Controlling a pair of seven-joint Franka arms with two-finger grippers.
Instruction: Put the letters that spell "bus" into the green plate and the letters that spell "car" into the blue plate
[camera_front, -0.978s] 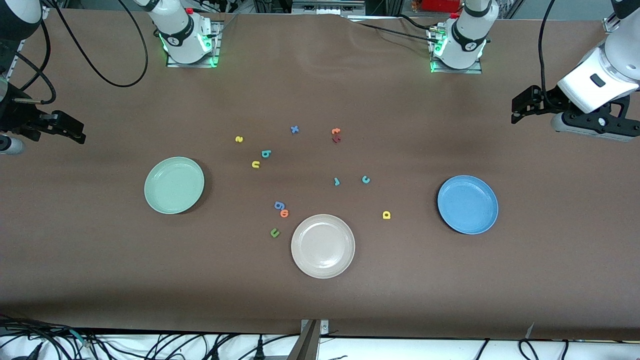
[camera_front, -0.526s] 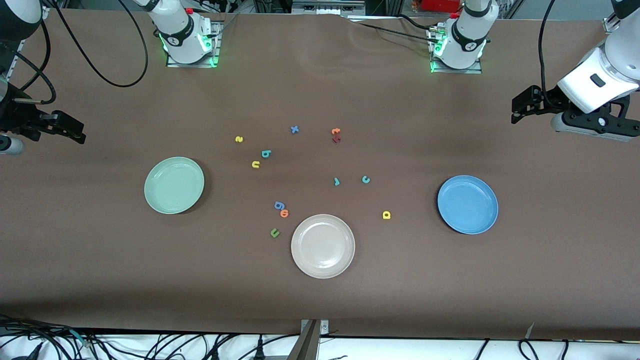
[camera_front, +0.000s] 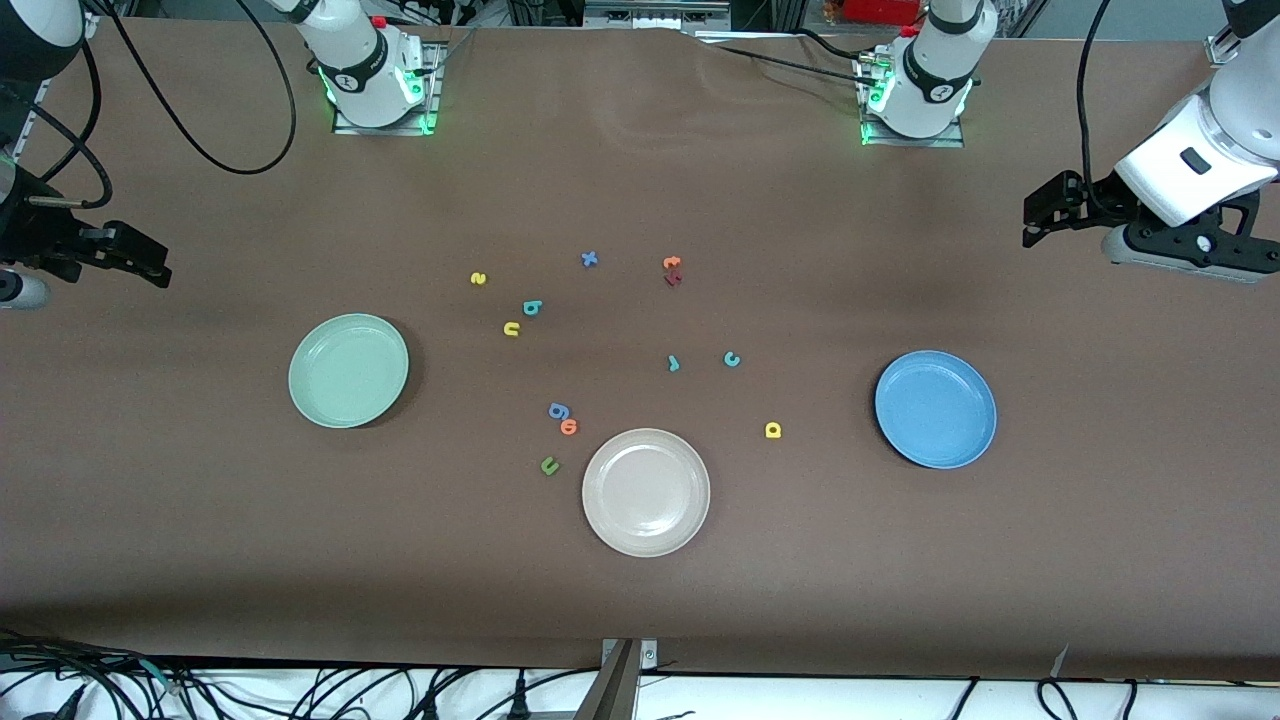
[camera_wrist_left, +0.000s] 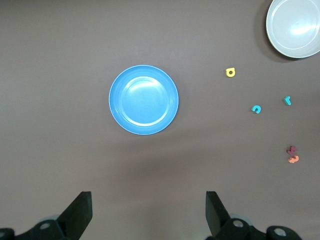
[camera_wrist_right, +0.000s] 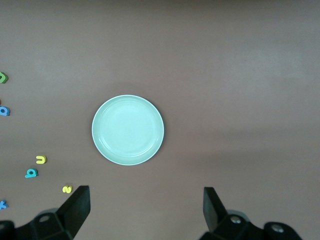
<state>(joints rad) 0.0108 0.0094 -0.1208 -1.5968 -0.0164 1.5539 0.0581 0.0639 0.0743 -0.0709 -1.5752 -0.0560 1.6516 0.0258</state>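
The green plate (camera_front: 348, 371) lies toward the right arm's end and the blue plate (camera_front: 935, 409) toward the left arm's end, both bare. Between them, the yellow s (camera_front: 478, 278), teal b (camera_front: 532, 308) and yellow u (camera_front: 511, 329) lie close together. The teal r (camera_front: 673, 363), teal c (camera_front: 731, 359) and yellow a (camera_front: 772, 430) sit closer to the blue plate. My left gripper (camera_front: 1040, 212) hangs open, high up, off to one side of the blue plate (camera_wrist_left: 144, 99). My right gripper (camera_front: 150, 262) hangs open, high up, beside the green plate (camera_wrist_right: 128, 129). Neither holds anything.
A beige-white plate (camera_front: 646, 492) lies nearer the front camera, between the two coloured plates. Beside it lie a blue g (camera_front: 558, 410), orange o (camera_front: 569, 427) and green u (camera_front: 549, 465). A blue x (camera_front: 589, 259) and orange and dark red letters (camera_front: 672, 270) lie toward the bases.
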